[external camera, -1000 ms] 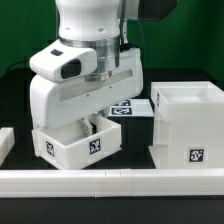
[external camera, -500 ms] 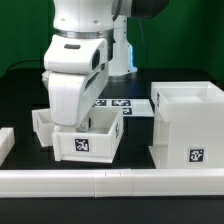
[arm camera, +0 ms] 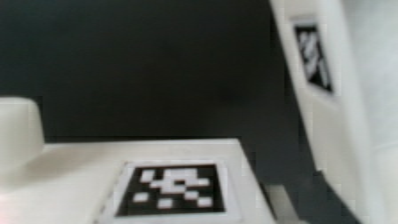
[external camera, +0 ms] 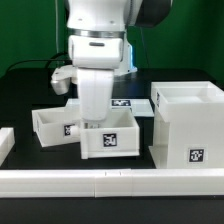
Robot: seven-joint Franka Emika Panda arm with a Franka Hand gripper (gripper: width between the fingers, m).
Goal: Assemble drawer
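Note:
My gripper point(external camera: 92, 122) reaches down into a shallow white tray point(external camera: 110, 143) with a square tag on its front and is shut on the tray's wall; the fingertips are hidden by the hand and the tray. A second white tray point(external camera: 55, 125) sits on the black table to the exterior view's left of it, close beside it. The tall white housing point(external camera: 186, 125), open at the top, stands at the exterior view's right. The blurred wrist view shows a tagged white tray surface point(arm camera: 178, 188) and the second tray's tagged wall point(arm camera: 317, 60); no fingers show there.
A low white rail point(external camera: 110, 181) runs along the table's front edge. The marker board point(external camera: 124, 103) lies flat behind the trays. A small white piece point(external camera: 4, 143) sits at the exterior view's far left. Cables hang behind the arm.
The gripper has turned almost in place, swinging one end of the tagged tray closer to the housing. The second tray, earlier hidden behind the arm, now shows at the left.

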